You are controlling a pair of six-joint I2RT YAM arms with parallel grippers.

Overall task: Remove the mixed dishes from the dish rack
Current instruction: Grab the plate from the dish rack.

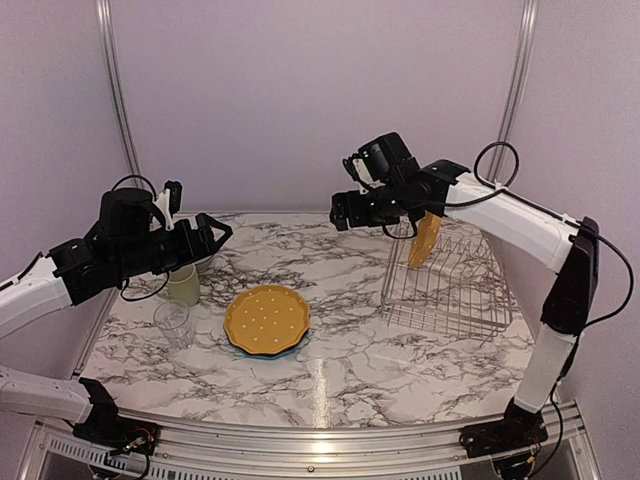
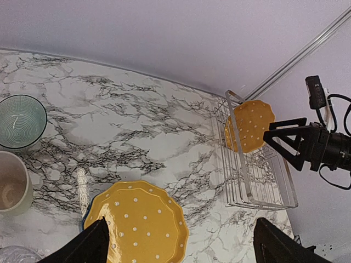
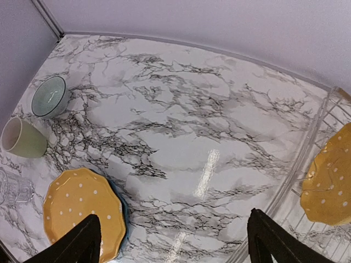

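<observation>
The left gripper [image 1: 218,240] hangs released over the left side of the bench. Its two black fingers [image 2: 94,245] are spread wide with nothing between them. The right gripper [image 1: 338,212] is spread and empty too. It sits high over the far middle of the bench, tips aimed at the left edge, and its arm crosses above the far end of the dish rack [image 1: 455,300].

The silver wire rack sits close to the right edge, with its long axis running roughly from the far edge toward the near edge. One yellow-orange dotted plate [image 1: 424,240] stands on its rim among the wires at the far end. Its dotted face is turned toward the left edge and its top tilts toward the right edge. Neither gripper touches it.

A second yellow-orange plate [image 1: 267,320] lies flat, face up, left of the bench's middle. It is stacked on the blue plate [image 1: 285,352], of which only a thin rim shows. Near the left edge the pale green mug [image 1: 183,285] stands mouth up, with the clear glass [image 1: 173,322] just beside it toward the near edge. The small pale bowl [image 2: 21,121] sits beyond the mug toward the far left corner, open side up, with fine rings inside.

The bench top is glossy white marble pattern with dark grey veins, and a metal rail runs along the near edge. Plain pale lilac walls close in three sides, joined by slim aluminium posts at the far corners.
</observation>
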